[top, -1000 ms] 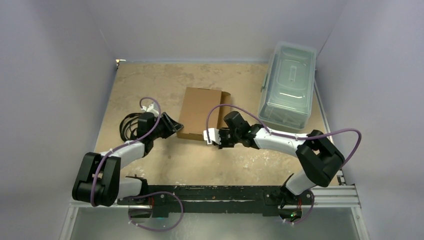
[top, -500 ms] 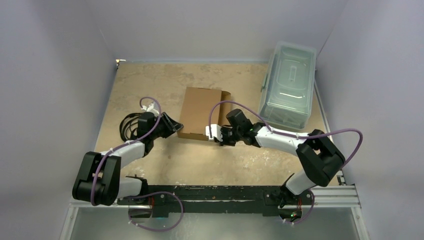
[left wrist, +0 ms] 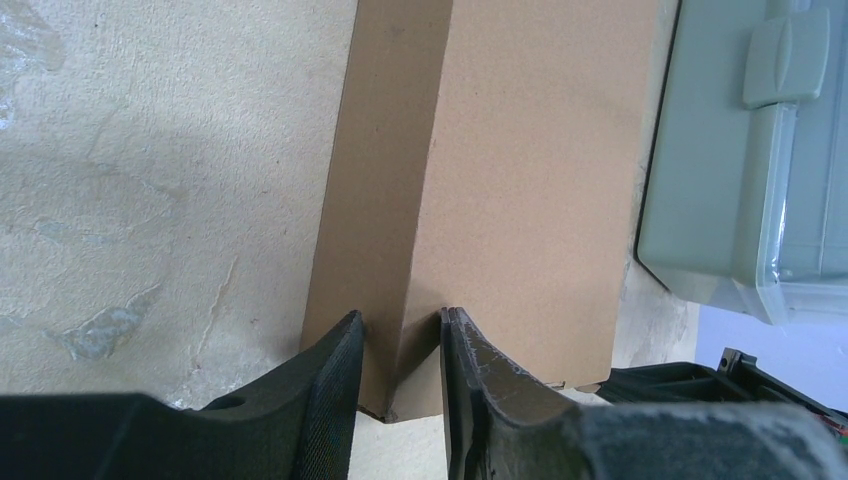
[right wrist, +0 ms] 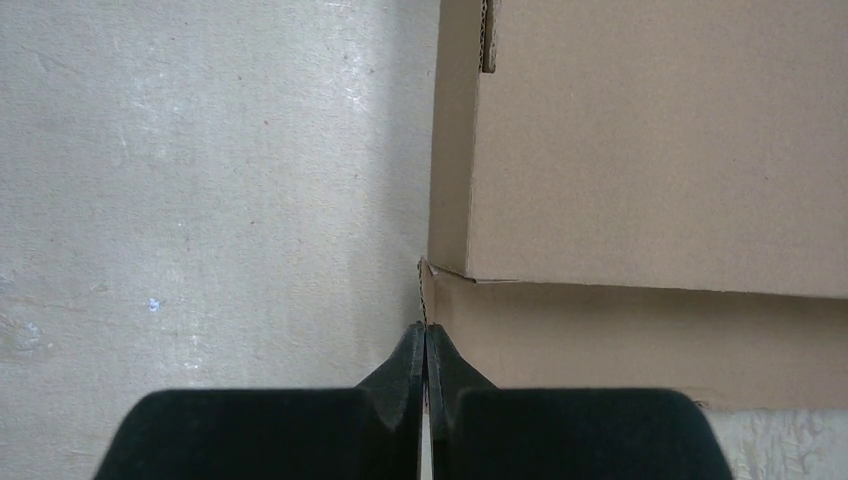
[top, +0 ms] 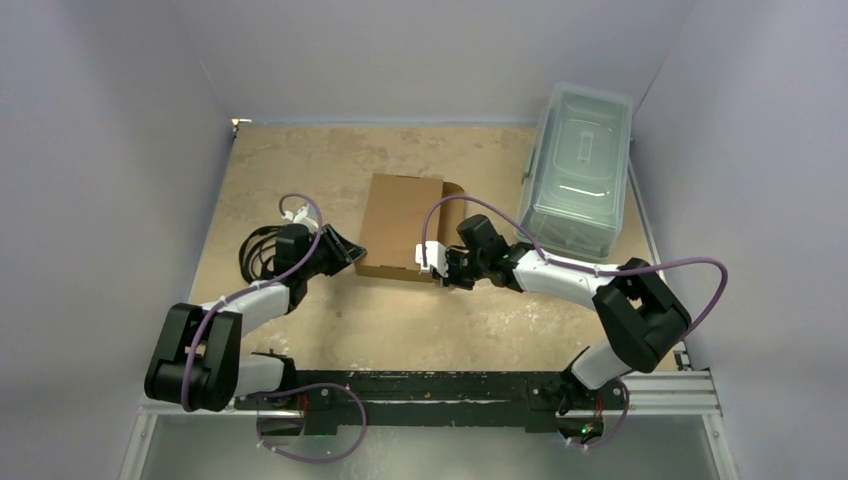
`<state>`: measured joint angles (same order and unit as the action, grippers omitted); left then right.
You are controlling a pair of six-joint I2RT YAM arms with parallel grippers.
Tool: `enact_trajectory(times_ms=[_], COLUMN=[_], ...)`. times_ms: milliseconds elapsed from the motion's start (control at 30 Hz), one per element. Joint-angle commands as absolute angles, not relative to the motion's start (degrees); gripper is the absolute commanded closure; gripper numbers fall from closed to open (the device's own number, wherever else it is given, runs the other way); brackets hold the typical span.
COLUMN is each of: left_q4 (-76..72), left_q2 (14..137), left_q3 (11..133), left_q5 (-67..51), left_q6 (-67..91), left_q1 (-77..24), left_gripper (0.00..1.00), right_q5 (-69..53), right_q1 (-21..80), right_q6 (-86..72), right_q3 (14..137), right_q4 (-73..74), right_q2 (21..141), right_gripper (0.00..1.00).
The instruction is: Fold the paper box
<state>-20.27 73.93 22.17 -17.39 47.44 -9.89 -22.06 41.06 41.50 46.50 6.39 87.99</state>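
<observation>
Brown paper box [top: 400,222] mid worktop [top: 300,160], looks mostly folded, top down. Left gripper [left wrist: 400,325] straddles near corner, can't tell if pinching. Right gripper [right wrist: 425,335] pressed together, poking other near corner. Tucking left.

**Desk:** What does the surface look like on your feed?

**Operator:** I see a tan table [top: 330,160], mottled, with pale worn patches toward the near side.

**Desk:** What is lying on it?

**Operator:** I count three things. A brown box [top: 400,225] lies flat about mid-table, a little askew, with a flap curling at its far right corner. A clear lidded bin [top: 578,170] sits at the far right, its long side running away from me, near the box but apart from it. Left of the box I make out a black cable [top: 256,256] coil, apparently resting on the surface and clear of the cardboard.
</observation>
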Motion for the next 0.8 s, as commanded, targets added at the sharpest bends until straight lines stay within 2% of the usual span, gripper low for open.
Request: enact_trajectory(times_ms=[0, 767], left_q4=[-17.31, -17.58], left_q2=[75.02, 75.53], left_q3=[22.42, 22.71], left_q5=[-14.94, -15.65], left_q6=[46.50, 46.62], left_q1=[-10.38, -10.38], left_gripper=[0.69, 0.69], right_q5=[-20.64, -19.51], right_q1=[40.51, 39.73], right_q6=[39.64, 35.32], right_q3=[47.20, 50.09], right_q4=[6.29, 8.69], right_q2=[87.57, 91.29], right_gripper=[1.00, 1.00])
